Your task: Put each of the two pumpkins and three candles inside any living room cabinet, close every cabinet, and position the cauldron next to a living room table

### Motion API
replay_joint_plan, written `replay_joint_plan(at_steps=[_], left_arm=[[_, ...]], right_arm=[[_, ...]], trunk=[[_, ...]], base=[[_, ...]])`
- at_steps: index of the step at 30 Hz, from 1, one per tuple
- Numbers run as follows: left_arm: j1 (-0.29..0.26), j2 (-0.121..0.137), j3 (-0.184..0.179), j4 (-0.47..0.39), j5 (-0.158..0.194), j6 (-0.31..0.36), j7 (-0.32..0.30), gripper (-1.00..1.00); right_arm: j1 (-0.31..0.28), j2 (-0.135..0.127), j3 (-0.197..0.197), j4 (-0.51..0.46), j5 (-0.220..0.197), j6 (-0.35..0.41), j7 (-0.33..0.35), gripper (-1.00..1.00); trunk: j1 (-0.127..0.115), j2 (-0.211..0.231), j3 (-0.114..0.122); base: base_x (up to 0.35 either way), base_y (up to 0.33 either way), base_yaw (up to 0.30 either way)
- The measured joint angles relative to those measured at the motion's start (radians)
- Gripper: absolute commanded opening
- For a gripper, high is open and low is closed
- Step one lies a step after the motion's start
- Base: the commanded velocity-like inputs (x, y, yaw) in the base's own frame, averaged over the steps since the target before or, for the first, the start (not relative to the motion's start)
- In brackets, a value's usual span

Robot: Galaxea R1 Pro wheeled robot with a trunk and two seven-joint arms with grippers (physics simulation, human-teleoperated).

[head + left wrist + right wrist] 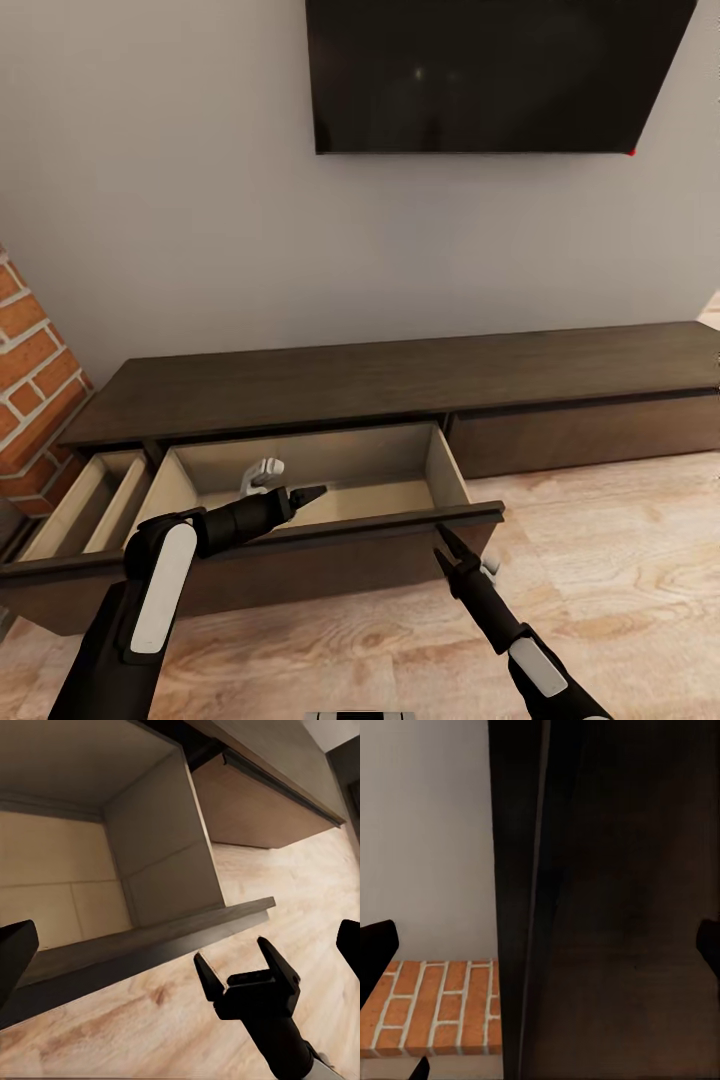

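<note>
Both pincers, left pincer (pixel 308 493) and right pincer (pixel 441 540), gape empty at the cabinet's (pixel 400 375) open drawer (pixel 330 500). Risk: the drawers stay open, or a finger catches the front panel.

Light is even and soft in the head view, with a pale wall (pixel 180 200), a faint sheen on the dark screen (pixel 490 70) and only a dim shadow under the cabinet (pixel 400 380) top where the open drawer (pixel 320 480) recedes. The left wrist view is sharp on the wood floor (pixel 150 1020), but its near edges blur dark. The right wrist view is dim and soft, the dark wood nearly featureless beside brighter brick (pixel 435 1005).
</note>
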Motion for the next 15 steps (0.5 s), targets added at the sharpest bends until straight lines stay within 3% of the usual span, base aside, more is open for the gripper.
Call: replay_joint_plan(at_steps=[15], left_arm=[[-0.001,0.000,0.000,0.000,0.000,0.000,0.000,1.00]], right_arm=[[0.000,0.000,0.001,0.000,-0.001,0.000,0.000,1.00]], trunk=[[0.000,0.000,0.000]], base=[[-0.055,0.000,0.000]])
